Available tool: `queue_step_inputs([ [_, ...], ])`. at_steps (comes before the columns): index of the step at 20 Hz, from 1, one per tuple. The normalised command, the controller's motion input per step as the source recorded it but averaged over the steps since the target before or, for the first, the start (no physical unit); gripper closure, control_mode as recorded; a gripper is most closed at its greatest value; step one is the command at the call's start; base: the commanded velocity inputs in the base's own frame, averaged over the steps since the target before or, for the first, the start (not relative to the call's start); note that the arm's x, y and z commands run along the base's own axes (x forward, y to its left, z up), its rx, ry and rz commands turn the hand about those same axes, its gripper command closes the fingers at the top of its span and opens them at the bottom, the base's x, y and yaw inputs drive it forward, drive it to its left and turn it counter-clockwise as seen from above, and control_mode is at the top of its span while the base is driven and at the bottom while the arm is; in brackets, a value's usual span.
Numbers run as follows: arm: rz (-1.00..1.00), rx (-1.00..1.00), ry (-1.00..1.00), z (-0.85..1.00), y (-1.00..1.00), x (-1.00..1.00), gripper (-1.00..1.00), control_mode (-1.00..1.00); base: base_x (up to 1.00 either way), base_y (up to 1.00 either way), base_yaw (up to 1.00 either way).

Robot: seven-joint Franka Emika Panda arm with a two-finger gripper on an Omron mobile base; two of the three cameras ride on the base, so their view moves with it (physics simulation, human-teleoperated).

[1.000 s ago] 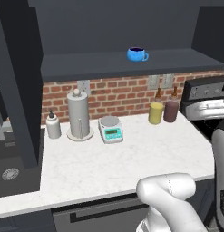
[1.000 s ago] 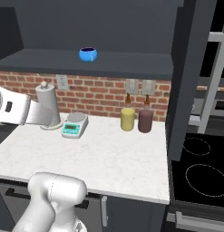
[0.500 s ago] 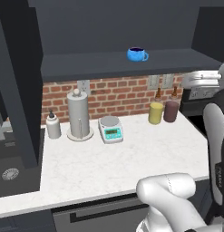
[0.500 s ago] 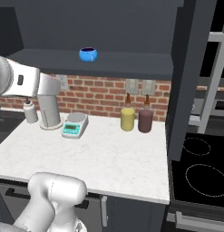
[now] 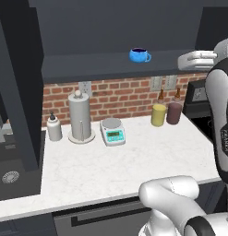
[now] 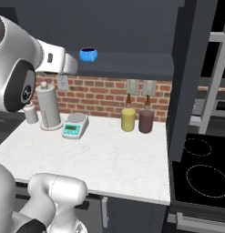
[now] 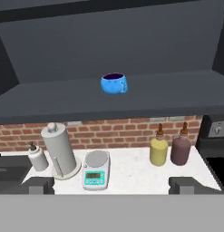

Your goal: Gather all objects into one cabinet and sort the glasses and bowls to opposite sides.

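A: where's the blue bowl (image 7: 114, 84) at?

B: on the bare cabinet shelf (image 7: 50, 106), upright, dark inside, can't tell if anything's in it. On the counter (image 5: 111, 166), yellow canister (image 7: 158, 152) and brown canister (image 7: 180, 151) sit side by side at 4 o'clock from it.

A: gripper (image 7: 111, 185)?

B: fingers spread wide, holding nothing.

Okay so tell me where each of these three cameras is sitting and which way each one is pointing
Left base view: behind the arm's left, facing counter and open cabinet; white arm at right.
Right base view: behind the arm's right, same counter; arm at left.
Hand view: on the hand, facing the blue bowl on the shelf; open claw fingertips at the bottom.
All three share the bowl, scale, paper towel holder and yellow canister.
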Motion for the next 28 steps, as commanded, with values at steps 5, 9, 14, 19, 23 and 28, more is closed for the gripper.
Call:
queue_step_inputs([
  [5,0.16,0.00,-0.02,-0.03,-0.02,0.25,-1.00,-1.00,0.00,0.00,0.00],
  [9,0.14,0.00,-0.08,-0.05,0.00,0.28,-1.00,-1.00,0.00,0.00,0.00],
  [14,0.07,0.00,-0.09,0.00,0.00,0.43,-1.00,-1.00,0.00,0.00,0.00],
  [19,0.06,0.00,-0.07,-0.06,0.00,0.54,-1.00,-1.00,0.00,0.00,0.00],
  [23,0.05,0.00,-0.06,-0.18,0.00,0.48,-1.00,-1.00,0.00,0.00,0.00],
  [28,0.07,0.00,-0.04,-0.22,0.00,0.35,-1.00,-1.00,0.00,0.00,0.00],
])
